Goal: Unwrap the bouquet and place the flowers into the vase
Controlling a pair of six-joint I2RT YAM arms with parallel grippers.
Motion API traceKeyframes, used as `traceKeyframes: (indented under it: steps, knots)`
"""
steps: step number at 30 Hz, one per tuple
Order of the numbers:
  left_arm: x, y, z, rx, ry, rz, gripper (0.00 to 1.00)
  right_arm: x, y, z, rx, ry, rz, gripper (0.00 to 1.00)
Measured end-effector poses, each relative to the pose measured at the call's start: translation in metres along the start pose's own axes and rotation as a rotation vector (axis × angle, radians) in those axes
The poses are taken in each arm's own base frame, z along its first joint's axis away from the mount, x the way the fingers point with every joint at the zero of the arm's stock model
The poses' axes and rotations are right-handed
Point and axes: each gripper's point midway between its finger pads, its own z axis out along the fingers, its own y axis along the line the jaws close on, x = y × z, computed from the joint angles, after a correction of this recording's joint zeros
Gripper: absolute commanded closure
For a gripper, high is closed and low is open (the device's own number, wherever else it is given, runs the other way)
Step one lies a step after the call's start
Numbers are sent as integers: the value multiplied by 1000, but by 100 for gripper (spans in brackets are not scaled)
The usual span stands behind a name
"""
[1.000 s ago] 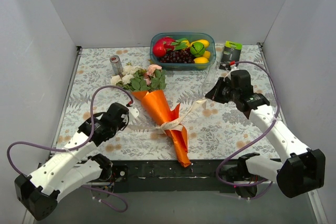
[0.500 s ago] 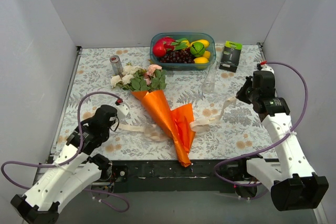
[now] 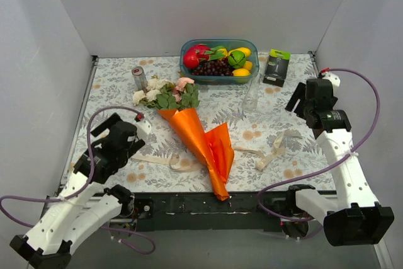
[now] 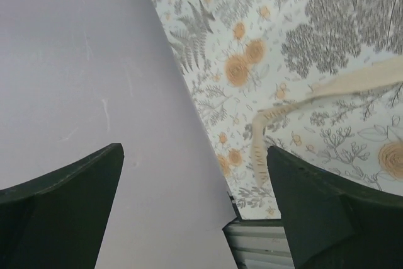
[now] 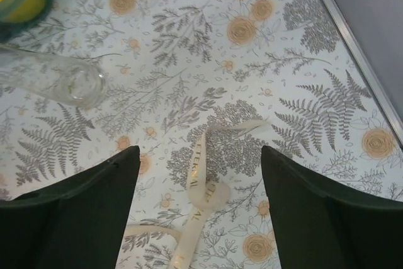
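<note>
Orange paper cone of the bouquet (image 3: 203, 142) lies mid-table, pink and cream roses (image 3: 167, 96) toward the far side, cream ribbon (image 5: 200, 188) loose. Both the left gripper (image 4: 194, 150) and right gripper (image 5: 198, 155) hang spread, empty. Reaching in, the right could topple the nearby clear glass vase (image 3: 251, 97), or snag ribbon.

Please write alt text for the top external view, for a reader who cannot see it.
An orange-wrapped bouquet of roses lies on the floral-print table, its cream ribbon untied and trailing to both sides. The left hand and right hand hover open and empty. Behind stand a clear vase, a drink can, a fruit tub and a black-and-green box.
</note>
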Motion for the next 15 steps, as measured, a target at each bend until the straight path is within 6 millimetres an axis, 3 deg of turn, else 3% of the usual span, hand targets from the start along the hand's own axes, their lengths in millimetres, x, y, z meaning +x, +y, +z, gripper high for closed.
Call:
traceKeyframes:
  steps: [3, 5, 7, 9, 11, 13, 15]
  knots:
    - [-44, 35, -17, 16, -69, -50, 2, -20, 26, -15, -70, -43, -54, 12]
    - [-87, 65, -30, 20, -160, -122, 2, -29, 58, -33, -186, -83, -98, 13]
    - [-130, 87, -40, 45, -250, -185, 2, -23, 100, -54, -341, -106, -157, 14]
    - [-171, 100, -46, 93, -332, -245, 2, 2, 145, -78, -524, -79, -245, 15]
    - [-209, 98, -42, 168, -384, -274, 2, 36, 179, -92, -676, -21, -323, 16]
    - [-236, 83, -29, 242, -401, -280, 2, 67, 194, -89, -745, 51, -369, 16]
    - [-255, 54, -8, 340, -381, -261, 2, 100, 198, -75, -775, 137, -406, 15]
